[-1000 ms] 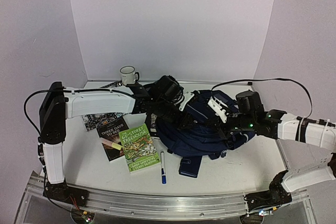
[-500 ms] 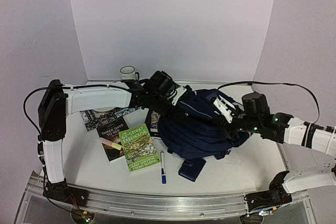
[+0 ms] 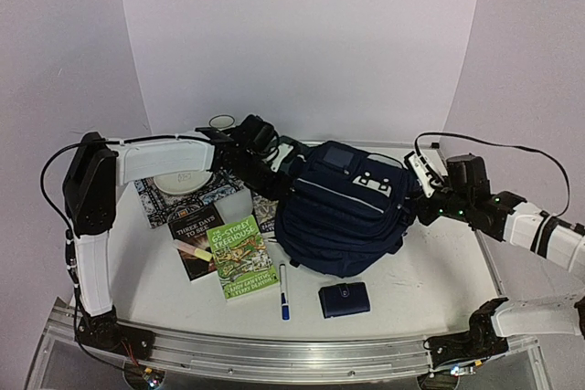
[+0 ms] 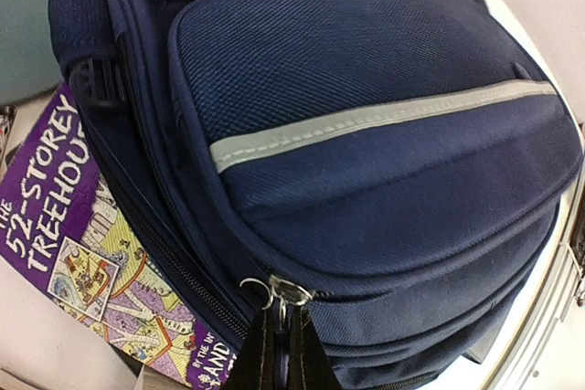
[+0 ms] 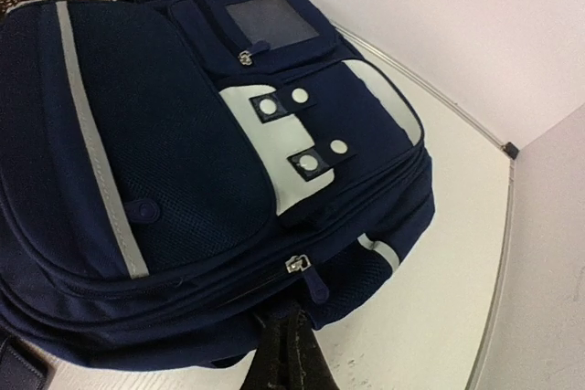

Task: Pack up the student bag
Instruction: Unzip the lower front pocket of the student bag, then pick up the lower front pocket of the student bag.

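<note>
The student bag (image 3: 347,216) lies in the middle of the table, front pockets and white panel facing up. My left gripper (image 3: 281,182) is at its left edge. In the left wrist view the left gripper (image 4: 279,340) is shut on a zipper pull that hangs from a metal ring (image 4: 274,291) under the striped pocket of the student bag (image 4: 366,98). My right gripper (image 3: 418,206) is at the bag's right edge. In the right wrist view the right gripper (image 5: 288,333) is shut on the fabric at the rim of the student bag (image 5: 164,162), just below a zipper slider (image 5: 297,263).
Left of the bag lie a green Treehouse book (image 3: 242,258), a dark book (image 3: 194,237) and a purple Treehouse book (image 4: 82,253) partly under it. A pen (image 3: 283,291) and a navy wallet (image 3: 345,300) lie in front. A mug (image 3: 222,125) and a white plate (image 3: 181,177) stand at the back left.
The bag has been turned and spread flat with its front up. Both grippers have moved outward and back with it. The wallet now lies uncovered in front.
</note>
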You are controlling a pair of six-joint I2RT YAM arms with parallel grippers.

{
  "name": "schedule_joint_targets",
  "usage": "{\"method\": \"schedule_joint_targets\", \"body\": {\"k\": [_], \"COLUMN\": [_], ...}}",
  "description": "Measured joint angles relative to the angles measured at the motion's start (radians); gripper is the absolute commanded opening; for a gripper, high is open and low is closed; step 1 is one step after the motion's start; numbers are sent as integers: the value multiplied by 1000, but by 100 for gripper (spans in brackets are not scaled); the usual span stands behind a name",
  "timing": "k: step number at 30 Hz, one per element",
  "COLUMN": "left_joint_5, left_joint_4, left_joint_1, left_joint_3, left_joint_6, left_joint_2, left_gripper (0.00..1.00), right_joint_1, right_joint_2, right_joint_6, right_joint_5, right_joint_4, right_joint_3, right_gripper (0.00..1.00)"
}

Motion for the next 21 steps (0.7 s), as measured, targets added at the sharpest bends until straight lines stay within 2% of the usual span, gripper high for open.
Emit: {"method": "schedule_joint_targets", "body": {"k": [5,7,13,21], "left_joint_5": [44,51,64,92], "left_joint_4": [-28,-33,-40,-39], "left_joint_1": [2,-8,-54,-116], "left_joint_3": [57,73,106,142], "left_joint_6": [-17,-20,-21,-24], "left_joint_2": [29,33,37,65], "left_gripper": [0,0,0,0], "right_joint_1": [2,6,57,134], "right_joint_2": [33,52,123,276], "right_joint_6": [41,50,73,72], "right_joint_5": [-154,-221,-343,-383], "right_joint_4": [-35,-40,-39,-29], "right_joint_3": [35,59,142,199], "right_gripper": [43,50,61,62]}}
